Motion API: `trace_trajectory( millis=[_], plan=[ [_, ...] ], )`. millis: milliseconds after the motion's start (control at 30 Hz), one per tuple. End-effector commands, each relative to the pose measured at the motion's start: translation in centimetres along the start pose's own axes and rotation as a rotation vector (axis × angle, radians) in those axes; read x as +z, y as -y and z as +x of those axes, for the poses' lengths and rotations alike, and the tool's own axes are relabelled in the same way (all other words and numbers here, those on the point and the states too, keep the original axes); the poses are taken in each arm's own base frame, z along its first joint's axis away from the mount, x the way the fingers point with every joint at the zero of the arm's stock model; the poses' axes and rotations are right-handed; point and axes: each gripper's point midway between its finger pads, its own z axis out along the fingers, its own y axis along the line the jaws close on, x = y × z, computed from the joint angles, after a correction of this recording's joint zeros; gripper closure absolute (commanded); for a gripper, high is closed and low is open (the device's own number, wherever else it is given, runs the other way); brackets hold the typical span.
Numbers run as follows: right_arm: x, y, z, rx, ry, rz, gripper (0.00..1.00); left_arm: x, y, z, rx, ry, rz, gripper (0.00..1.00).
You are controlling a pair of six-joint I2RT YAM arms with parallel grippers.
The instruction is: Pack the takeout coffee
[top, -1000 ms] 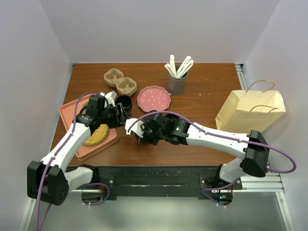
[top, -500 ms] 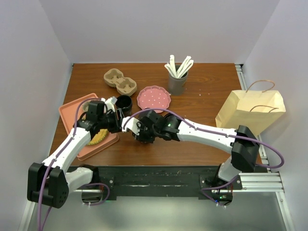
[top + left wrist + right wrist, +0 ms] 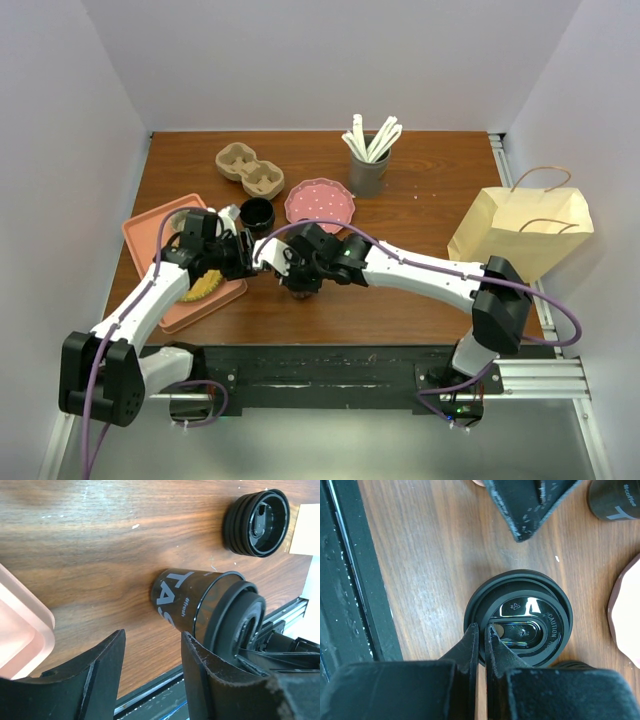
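1. The right pincer [image 3: 481, 630] is clenched on the rim of a black lid [image 3: 520, 625] atop a black coffee cup [image 3: 182, 602].
2. The cup stands on the wooden surface [image 3: 420, 200], near-middle, right of a pink tray [image 3: 140, 225].
3. The left pincer [image 3: 152, 635] is released, just left of the cup, not touching it.

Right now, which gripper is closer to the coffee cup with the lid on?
Right. The right gripper, shut, has its tips on the lidded cup at the lid's rim; the left gripper stands open beside the cup, not touching.
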Motion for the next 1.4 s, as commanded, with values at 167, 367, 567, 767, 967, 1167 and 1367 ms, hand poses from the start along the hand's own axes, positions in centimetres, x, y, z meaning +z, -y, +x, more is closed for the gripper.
trace_trajectory(
  millis=[167, 367, 567, 767, 967, 1167, 1367],
  plan=[
    [-0.1, 0.7, -1.3, 0.003, 0.015, -0.013, 1.00, -0.4, 0.5, -1.2, 0.037, 0.025, 0.011, 0.47],
    [0.4, 0.3, -0.9, 0.010, -0.002, -0.038, 1.00, -0.4, 0.7, -1.1, 0.040, 0.022, 0.023, 0.47],
    [0.8, 0.1, -0.3, 0.021, -0.029, -0.050, 1.00, -0.3, 0.7, -0.9, 0.039, 0.017, 0.037, 0.47],
    [0.4, 0.8, -0.6, 0.031, -0.037, -0.023, 1.00, -0.2, 1.1, -1.2, 0.050, 0.025, 0.058, 0.46],
    [-0.5, 1.7, -1.8, 0.019, -0.041, 0.004, 1.00, -0.1, 1.2, -1.3, 0.046, 0.024, 0.062, 0.46],
    [-0.3, 1.7, -1.3, 0.028, -0.054, -0.004, 1.00, 0.0, 1.2, -1.4, 0.047, 0.026, 0.065, 0.46],
    [0.1, 1.8, -1.0, 0.040, -0.062, -0.011, 1.00, -0.1, 1.4, -1.3, 0.049, 0.022, 0.071, 0.46]
  ],
)
